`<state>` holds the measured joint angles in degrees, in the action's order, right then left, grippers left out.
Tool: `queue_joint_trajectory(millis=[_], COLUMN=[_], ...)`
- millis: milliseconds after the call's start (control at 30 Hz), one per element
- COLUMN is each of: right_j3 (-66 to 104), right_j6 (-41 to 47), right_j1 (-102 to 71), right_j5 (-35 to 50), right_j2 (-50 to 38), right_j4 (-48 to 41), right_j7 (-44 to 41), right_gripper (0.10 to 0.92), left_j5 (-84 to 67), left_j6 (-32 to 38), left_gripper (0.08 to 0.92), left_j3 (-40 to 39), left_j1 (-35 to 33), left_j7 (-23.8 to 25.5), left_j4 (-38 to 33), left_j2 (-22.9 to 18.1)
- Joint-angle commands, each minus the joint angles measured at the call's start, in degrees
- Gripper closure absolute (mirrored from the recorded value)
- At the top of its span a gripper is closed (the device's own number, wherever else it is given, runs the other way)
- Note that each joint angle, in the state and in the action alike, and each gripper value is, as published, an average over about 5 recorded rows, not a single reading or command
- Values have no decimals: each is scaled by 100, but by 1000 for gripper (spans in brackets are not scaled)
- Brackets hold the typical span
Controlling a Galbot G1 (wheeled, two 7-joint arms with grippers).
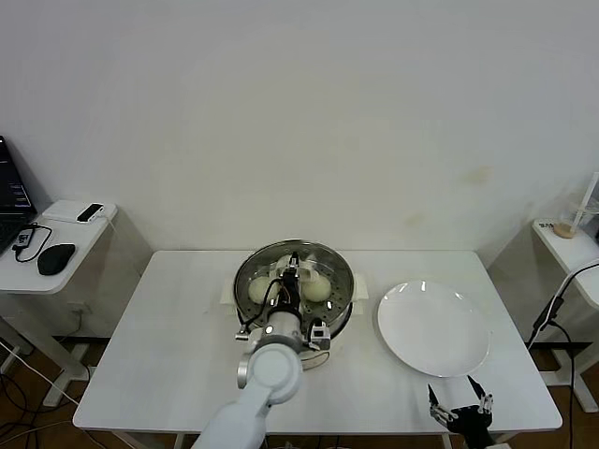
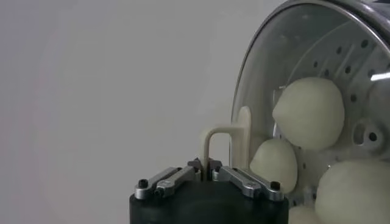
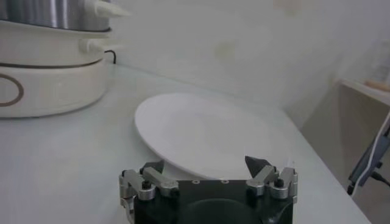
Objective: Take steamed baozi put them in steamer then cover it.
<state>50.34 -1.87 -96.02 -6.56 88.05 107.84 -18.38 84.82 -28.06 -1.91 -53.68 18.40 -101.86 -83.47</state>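
The left gripper is positioned over the steamer at the centre of the white table. Its fingers are pressed together on the cream-white handle of the glass cover, which lies over the pot. At least 3 steamed baozi rest on the perforated tray beneath the glass. The right gripper sits at the near table edge, just beside the white plate, with its fingers spread and holding nothing.
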Motion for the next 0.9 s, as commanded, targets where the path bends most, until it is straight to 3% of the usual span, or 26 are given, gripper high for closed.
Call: queue_joint_trajectory(millis=[33,333,467,567,733,900], right_j3=[-19,-27,-32,-28,-67,-195], right_j6=[6,7,-7,-52,-160,-242], right_j1=[-3,-34,-37,-54,-130,-176], right_j5=[-16,-49,-34,31,231,397], right_j2=[-2,8,22,11,-44,-119], right_j4=[10,35,42,61,158,265], right_j7=[-7,-10,4,26,50,81], right_gripper=[203,203,203,203,203,203], left_j5=[-92,-718,-1563,-3186,-6934,-8775], left_j6=[-1,92,242,861,2847,2960], left_gripper=[744,484,363,277,188,177], left_j3=[20,32,316,882,2382,3282], left_j1=[-222,-1129,-1692,-2369,-3328,-3858], left_j7=[-72,-339,-803,-1597,-2480,-2873], left_j4=[-471,-1677,-2278,-2576,-2460,-2304], left_j2=[39,659,978,1137,1060,1071])
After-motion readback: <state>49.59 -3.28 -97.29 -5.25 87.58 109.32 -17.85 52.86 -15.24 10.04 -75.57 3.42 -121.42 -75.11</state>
